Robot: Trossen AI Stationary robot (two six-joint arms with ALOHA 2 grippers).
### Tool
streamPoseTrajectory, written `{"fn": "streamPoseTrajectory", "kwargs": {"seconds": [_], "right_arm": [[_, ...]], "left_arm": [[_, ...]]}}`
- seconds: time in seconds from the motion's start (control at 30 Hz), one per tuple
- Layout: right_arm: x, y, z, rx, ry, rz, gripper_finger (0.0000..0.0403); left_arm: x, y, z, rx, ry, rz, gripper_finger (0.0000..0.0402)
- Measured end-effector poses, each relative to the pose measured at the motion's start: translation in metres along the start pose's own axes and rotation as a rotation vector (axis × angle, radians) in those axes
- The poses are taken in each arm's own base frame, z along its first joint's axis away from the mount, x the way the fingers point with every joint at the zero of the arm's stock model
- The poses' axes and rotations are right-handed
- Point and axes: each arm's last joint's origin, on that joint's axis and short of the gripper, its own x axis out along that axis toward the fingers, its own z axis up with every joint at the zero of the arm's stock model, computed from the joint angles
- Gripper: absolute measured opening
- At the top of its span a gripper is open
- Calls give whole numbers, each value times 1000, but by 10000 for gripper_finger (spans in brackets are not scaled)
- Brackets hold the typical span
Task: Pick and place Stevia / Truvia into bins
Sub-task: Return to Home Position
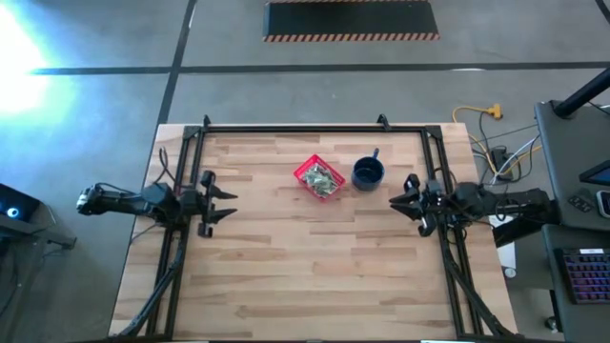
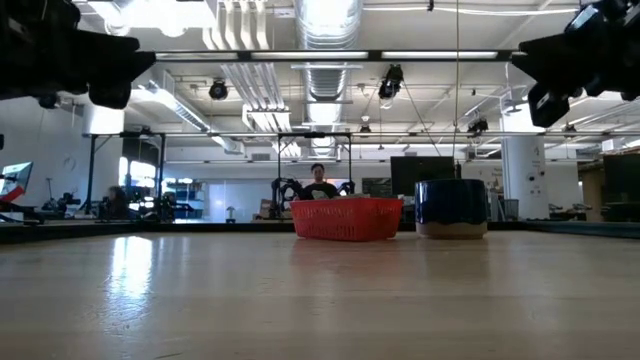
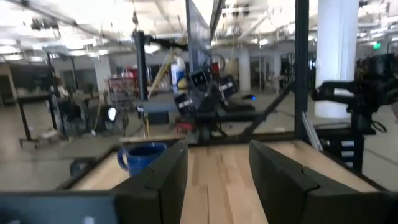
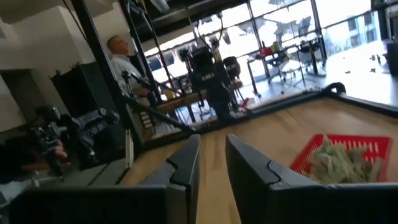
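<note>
**Sorting looks done; arms sit at the table's edges**

The Stevia sachets [image 1: 322, 179] lie heaped in the red basket [image 1: 304, 171] at 12 o'clock on the table [image 1: 286, 267], with the blue mug [image 1: 368, 172] just beside it at its 3 o'clock. No loose sachets show on the wood, so I judge this the homing step, and little more seems called for than settling. The left gripper [image 1: 229, 205] at 9 o'clock has its fingers partly open and empty. The right gripper [image 1: 398, 201] at 3 o'clock has its fingers nearly shut, holding nothing. The basket sits corner-on, diamond-wise, and the jumbled sachets share no common long axis.
</note>
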Motion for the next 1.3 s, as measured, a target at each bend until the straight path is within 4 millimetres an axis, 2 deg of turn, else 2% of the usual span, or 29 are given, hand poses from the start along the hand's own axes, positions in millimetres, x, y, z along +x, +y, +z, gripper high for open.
{"fn": "streamPoseTrajectory", "kwargs": {"seconds": [0.33,0.63,1.0,1.23,1.3], "right_arm": [[0,-5,-13,0,134,-51,80],[0,-5,-13,-3,142,-48,86],[0,-5,-13,-7,143,-48,70],[1,-5,-14,-271,161,-23,71],[1,-5,-15,-295,166,-22,73]], "left_arm": [[0,-1,-14,19,142,-15,155],[2,-2,-15,52,160,-17,155],[3,-2,-18,56,188,-17,155],[4,-2,-20,61,206,-20,155],[4,-2,-20,65,206,-20,155]]}}
